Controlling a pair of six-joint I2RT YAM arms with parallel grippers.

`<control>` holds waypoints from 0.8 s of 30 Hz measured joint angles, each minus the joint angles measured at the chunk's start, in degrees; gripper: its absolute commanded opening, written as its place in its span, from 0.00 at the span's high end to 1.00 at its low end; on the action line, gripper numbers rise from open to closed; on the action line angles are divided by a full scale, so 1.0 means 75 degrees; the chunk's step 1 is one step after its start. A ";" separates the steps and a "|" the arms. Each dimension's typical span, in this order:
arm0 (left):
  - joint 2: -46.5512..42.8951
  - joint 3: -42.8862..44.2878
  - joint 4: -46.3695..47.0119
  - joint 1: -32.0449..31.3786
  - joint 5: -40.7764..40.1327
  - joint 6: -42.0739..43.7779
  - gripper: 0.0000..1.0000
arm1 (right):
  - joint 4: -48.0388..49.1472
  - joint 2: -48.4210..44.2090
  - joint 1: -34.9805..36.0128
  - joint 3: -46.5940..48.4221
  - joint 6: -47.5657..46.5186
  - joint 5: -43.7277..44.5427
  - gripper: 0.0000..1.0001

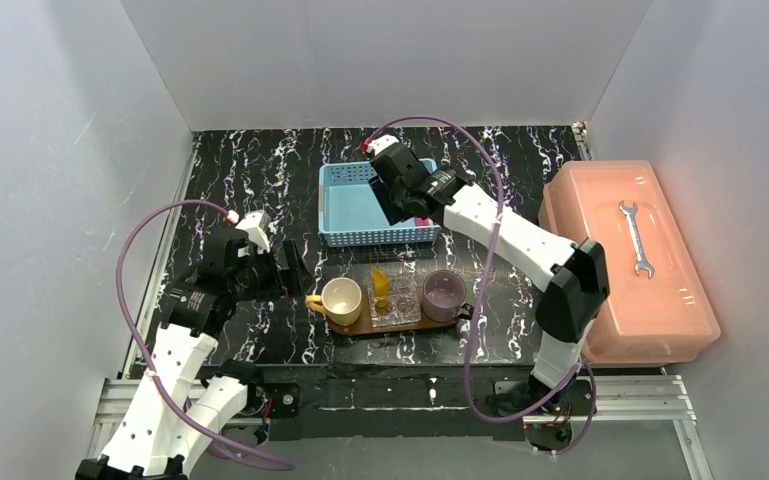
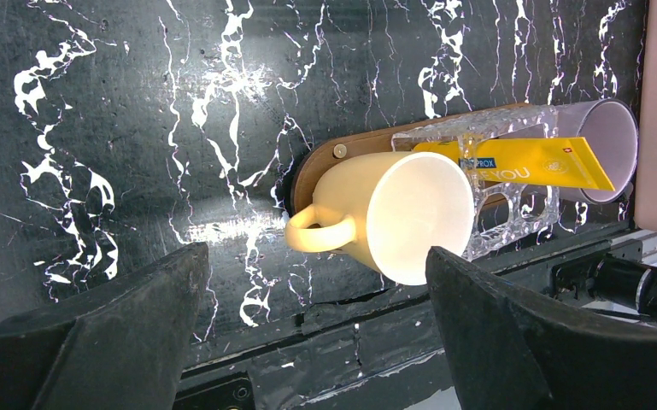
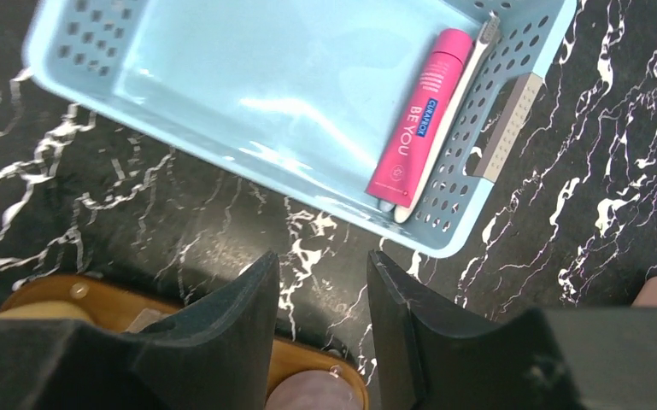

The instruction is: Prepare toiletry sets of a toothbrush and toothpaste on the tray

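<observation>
Tray (image 2: 316,171): 3 cups (image 1: 342,299), 1 yel. toothpaste (image 2: 530,162). Basket (image 3: 513,77): 1 pink toothpaste (image 3: 416,128), 1 toothbrush (image 3: 455,102).

You've got a black, white-veined marble worktop (image 1: 260,180). Three cups stand in a row toward 6 o'clock:
- cream mug (image 1: 341,300), upright, handle pointing to 9 o'clock
- clear patterned cup (image 1: 400,312), just beside the mug at its 3 o'clock
- mauve cup (image 1: 444,292), next along at 3 o'clock

Light-blue perforated basket (image 1: 345,205) sits near the row, at its 12 o'clock. Salmon-pink lidded box (image 1: 600,300) is at your 3 o'clock edge. Steel wrench (image 1: 637,238) lies flat on its lid, running roughly 12 to 6.
</observation>
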 measured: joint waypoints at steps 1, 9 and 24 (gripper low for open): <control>0.0000 0.0000 0.0000 0.0000 -0.0003 0.0000 0.02 | 0.0000 0.0187 -0.0134 0.0050 -0.0006 -0.0035 0.49; 0.0000 0.0000 0.0000 0.0000 -0.0003 0.0000 0.02 | 0.0017 0.1288 -0.0804 0.0423 -0.0038 -0.0154 0.43; 0.0058 -0.0003 0.0003 0.0000 0.0009 0.0000 0.02 | 0.0047 0.2856 -0.1428 0.1370 -0.0157 -0.0119 0.34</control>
